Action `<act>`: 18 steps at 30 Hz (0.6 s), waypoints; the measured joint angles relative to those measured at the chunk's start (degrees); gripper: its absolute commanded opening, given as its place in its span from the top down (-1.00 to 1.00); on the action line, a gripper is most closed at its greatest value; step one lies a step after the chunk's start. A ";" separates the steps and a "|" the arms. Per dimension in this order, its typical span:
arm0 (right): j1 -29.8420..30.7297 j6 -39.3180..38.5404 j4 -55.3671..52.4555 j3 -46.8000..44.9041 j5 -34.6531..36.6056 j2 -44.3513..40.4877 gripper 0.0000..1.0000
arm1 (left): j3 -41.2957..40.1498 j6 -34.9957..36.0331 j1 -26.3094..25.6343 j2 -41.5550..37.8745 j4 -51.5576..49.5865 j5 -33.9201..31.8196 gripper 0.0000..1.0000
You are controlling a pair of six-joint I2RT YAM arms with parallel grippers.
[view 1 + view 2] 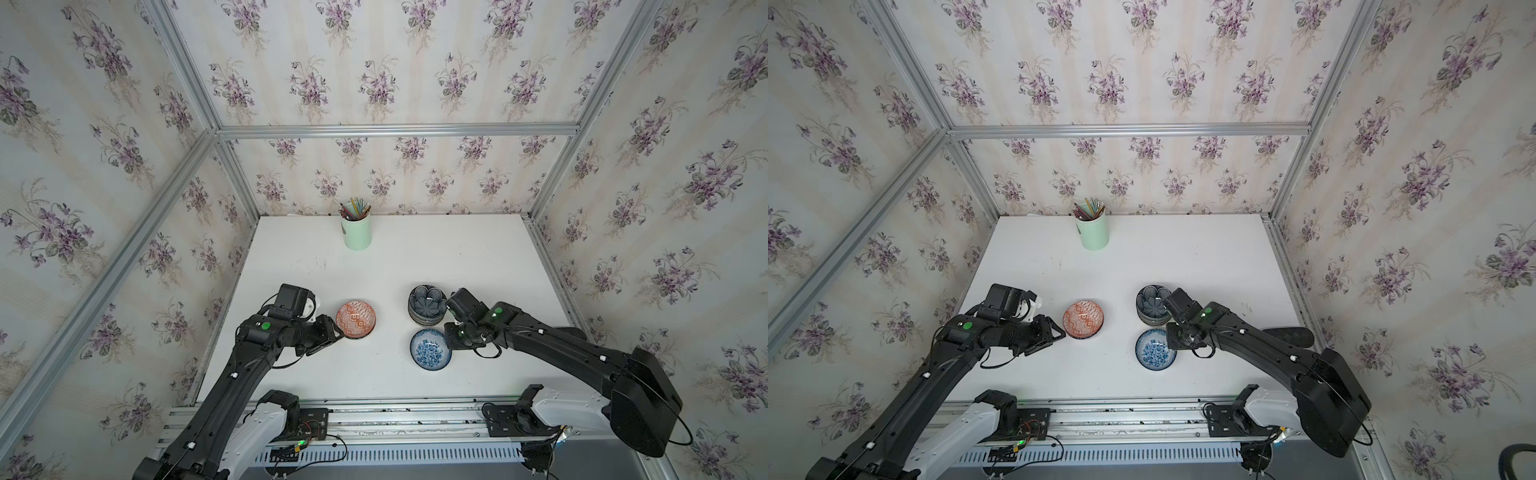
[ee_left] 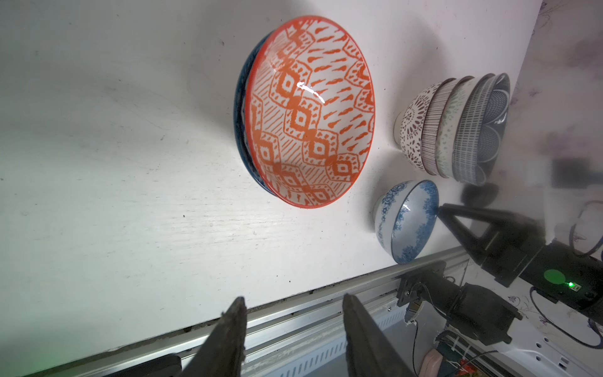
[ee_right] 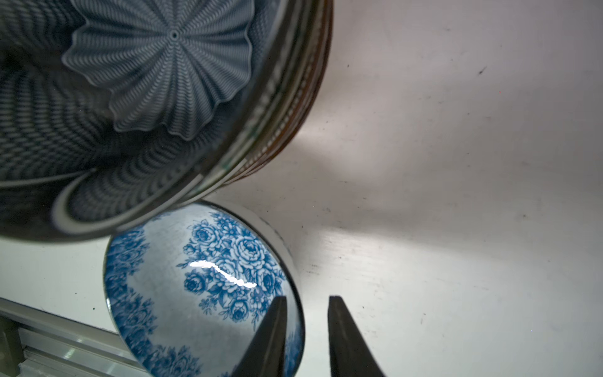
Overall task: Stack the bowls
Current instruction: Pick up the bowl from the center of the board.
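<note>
Nearest, on the right of the white table (image 1: 457, 257), one blue-white floral bowl (image 1: 430, 349) sits alone. The right gripper (image 3: 307, 300) straddles its right rim, fingers narrowly apart, one inside and one outside. To the left, the left gripper (image 2: 295, 303) hangs empty, jaws half open, just left of an orange bowl (image 1: 356, 320) nested in one dark blue-rimmed bowl (image 2: 239, 107). Just beyond the floral bowl stands a stack of four bowls (image 2: 456, 127), a navy petal bowl (image 1: 427, 301) on top. Farthest stands one mint cup (image 1: 356, 232) of pencils (image 1: 354, 209).

Purple-floral wallpaper walls (image 1: 374, 83), aluminium frame rails (image 1: 395, 131), scuffed white tabletop (image 1: 457, 257), soft even light.
</note>
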 measured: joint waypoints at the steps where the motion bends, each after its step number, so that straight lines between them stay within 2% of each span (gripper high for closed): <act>1: 0.00 0.04 -0.02 0.00 0.00 -0.04 0.45 | 0.00 0.00 0.00 -0.07 0.00 0.02 0.00; 12: 0.46 0.07 0.35 -0.02 -0.31 1.97 0.45 | 0.00 0.15 0.00 -0.13 0.00 0.17 0.00; 18: 1.07 -0.04 0.63 -0.31 -0.79 3.32 0.53 | 0.00 0.17 0.00 0.02 0.00 0.26 0.00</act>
